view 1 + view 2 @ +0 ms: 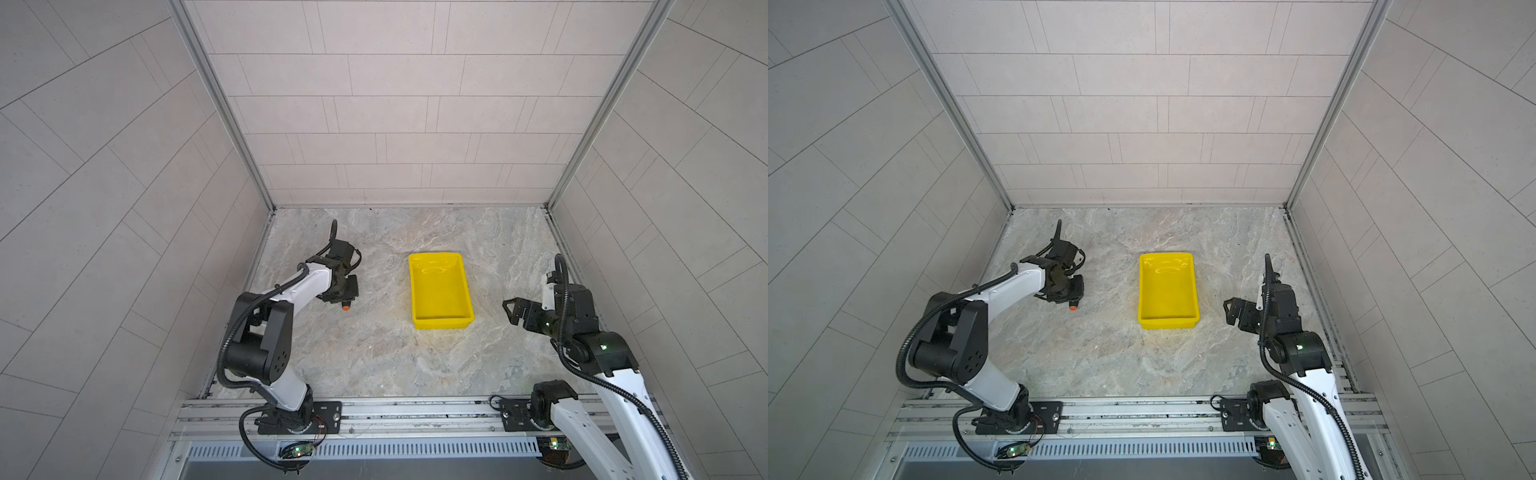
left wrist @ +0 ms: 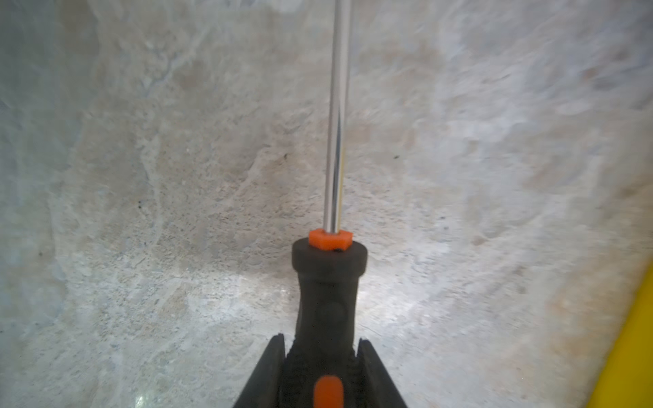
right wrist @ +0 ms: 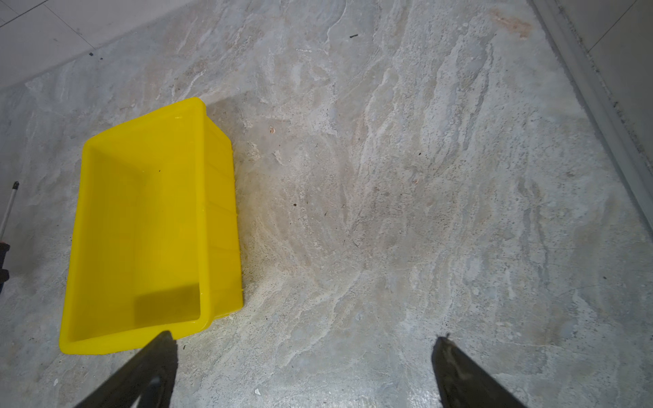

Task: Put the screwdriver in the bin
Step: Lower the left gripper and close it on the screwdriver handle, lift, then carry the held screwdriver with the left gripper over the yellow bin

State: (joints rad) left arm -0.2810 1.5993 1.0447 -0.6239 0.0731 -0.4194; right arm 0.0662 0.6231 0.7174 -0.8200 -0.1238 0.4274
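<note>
The left gripper (image 2: 321,341) was clamped narrow on the screwdriver (image 2: 327,282), its two dark fingers (image 2: 274,367) pressed against either side of the black handle just behind the flared collar. The bright metal shaft ran straight out ahead of the gripper over the marbled grey surface (image 2: 141,212). A strip of the yellow bin (image 2: 629,353) showed at the edge of the left wrist view. In both top views the left gripper (image 1: 338,293) (image 1: 1065,291) pointed downward at about 9 o'clock from the bin (image 1: 442,324) (image 1: 1167,323), well apart from it. Only the orange butt end of the screwdriver (image 1: 345,308) (image 1: 1073,308) showed, poking out from under the wrist toward 5 o'clock. The shaft was hidden beneath the arm there, so whether the tip touched the surface (image 1: 374,353) could not be told. The bin lay near the middle of the surface with its long sides running from 12 to 6 o'clock and nothing visible inside it. The right gripper (image 1: 510,311) (image 1: 1230,311) hung at about 3 o'clock from the bin, just beside its near corner. Its fingers were spread wide and held nothing. In the right wrist view the right gripper (image 3: 304,338) framed bare surface, the bin (image 3: 221,212) lay beside one finger, and a thin length of the screwdriver (image 3: 9,205) showed beyond the bin.
</note>
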